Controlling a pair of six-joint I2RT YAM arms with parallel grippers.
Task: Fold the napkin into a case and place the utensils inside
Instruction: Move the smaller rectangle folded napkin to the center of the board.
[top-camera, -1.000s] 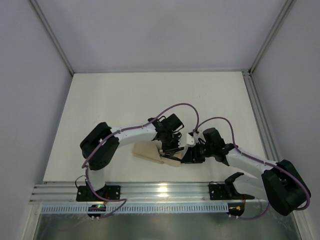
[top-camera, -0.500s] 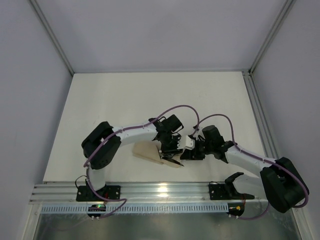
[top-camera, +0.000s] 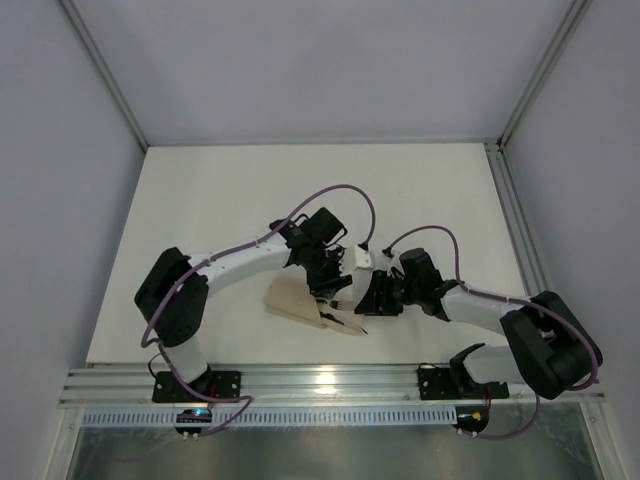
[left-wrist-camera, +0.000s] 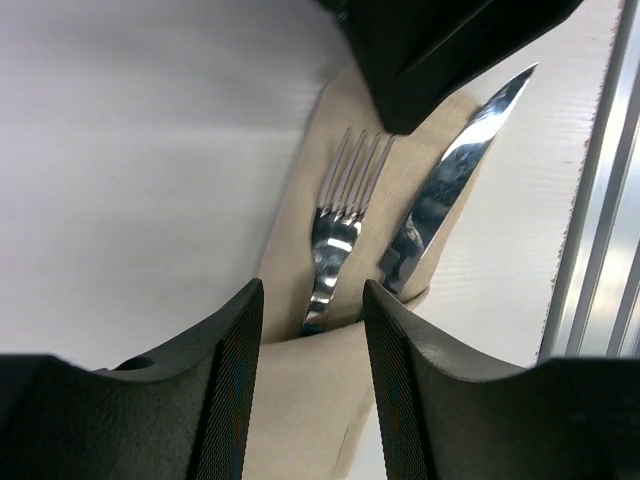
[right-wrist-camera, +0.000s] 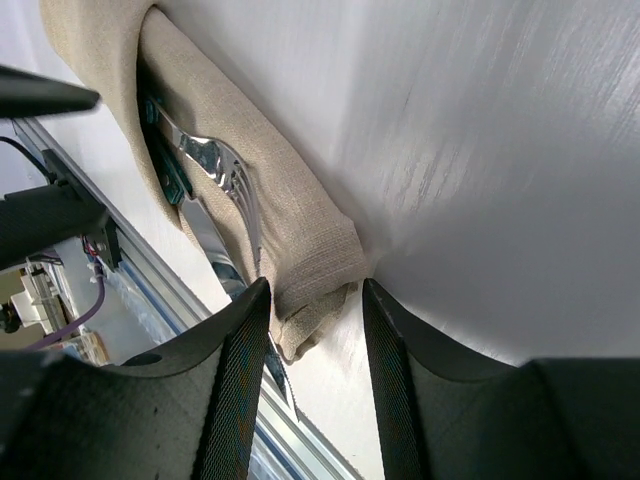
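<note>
Top external view: compared with a second ago, the left end effector (top-camera: 328, 288) has lifted off the right end of the case (top-camera: 296, 303) and its arm has swung left; the right end effector (top-camera: 368, 302) has drawn up and left, close beside it. The case lies on the white bench (top-camera: 230, 200) near the front rail (top-camera: 320, 380), a beige-tan packet, broad at the left and narrowing to the right. Its long axis runs from upper left to lower right, with a silver tip showing at the lower-right end. Left wrist view: fingers (left-wrist-camera: 230, 390) spread, pinching nothing. Below them, the fork (left-wrist-camera: 336, 215) and knife (left-wrist-camera: 448, 170) lie side by side on the cloth. Their handles are tucked under a fold, and the tines and blade point away from the camera. The knife tip reaches past the cloth's edge. Right wrist view: fingers (right-wrist-camera: 395, 390) spread. The case's narrow end sits in the gap between them; whether they touch it I cannot tell. The layered cloth wraps the dark teal handles, and the metal ends run along the case's length.
</note>
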